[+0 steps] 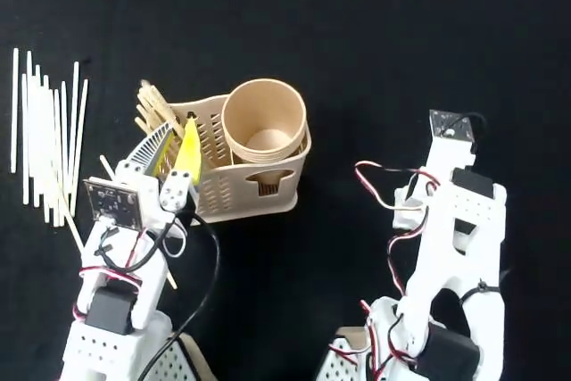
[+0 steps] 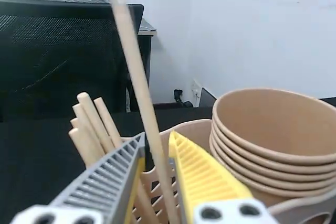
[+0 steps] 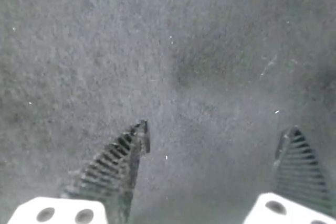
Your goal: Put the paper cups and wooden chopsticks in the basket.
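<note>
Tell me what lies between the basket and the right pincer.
Only bare black table lies between the basket and the right pincer; the high view shows that stretch.

The counter is black, basket slotted beige, cups tan, chopsticks pale wood, left end effector ribbed grey and yellow.

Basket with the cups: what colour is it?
Beige, with a slotted wall; the basket shows best in the high view.
</note>
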Controlling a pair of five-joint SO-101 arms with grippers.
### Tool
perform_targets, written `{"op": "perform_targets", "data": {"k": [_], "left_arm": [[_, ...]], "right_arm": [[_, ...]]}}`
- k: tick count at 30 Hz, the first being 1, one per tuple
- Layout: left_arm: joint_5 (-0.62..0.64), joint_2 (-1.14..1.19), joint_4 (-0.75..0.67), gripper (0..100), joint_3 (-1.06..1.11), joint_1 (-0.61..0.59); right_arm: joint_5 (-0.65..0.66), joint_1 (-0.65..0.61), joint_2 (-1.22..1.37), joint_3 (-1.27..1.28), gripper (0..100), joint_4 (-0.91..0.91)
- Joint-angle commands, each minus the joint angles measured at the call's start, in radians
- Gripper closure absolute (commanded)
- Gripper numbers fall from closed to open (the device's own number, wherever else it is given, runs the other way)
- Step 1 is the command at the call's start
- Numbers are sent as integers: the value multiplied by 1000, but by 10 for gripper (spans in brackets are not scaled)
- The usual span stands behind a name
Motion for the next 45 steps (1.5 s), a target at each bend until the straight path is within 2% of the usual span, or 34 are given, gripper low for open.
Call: {"op": "perform_targets", "data": {"k": [1,5,7,9,11,15,19,21,23,27,29,32,35,45], "left_arm": [[5,-15,15,906,-30,-18],[44,-15,288,866,-294,-21],[69,-14,442,851,-479,-59],[49,-6,578,849,-671,-171],[38,2,692,847,-808,-358],[31,138,832,844,-829,-700],[-78,425,905,844,-676,-825],[-130,583,872,844,-598,-849],[-161,721,778,844,-550,-875],[-173,977,565,844,-553,-986],[-212,1077,511,844,-573,-1010],[-278,1217,456,846,-595,-964],[-278,1320,367,848,-590,-898],[-192,1413,203,849,-584,-880]], "right_arm": [[6,12,-24,-4,616,-14],[6,12,-24,-4,616,-14],[6,12,-24,-5,616,-15],[6,12,-24,-7,616,-15],[6,12,-24,-7,616,-15],[0,12,-24,-4,616,-15],[-3,12,-24,-2,616,-15],[-3,12,-22,2,616,-15],[-3,11,-22,18,616,-15],[-3,8,-22,54,616,-17],[-3,9,-22,67,616,-20],[-3,6,-22,88,616,-61],[-3,5,-22,111,616,-89],[-3,5,-24,196,616,-166]]}}
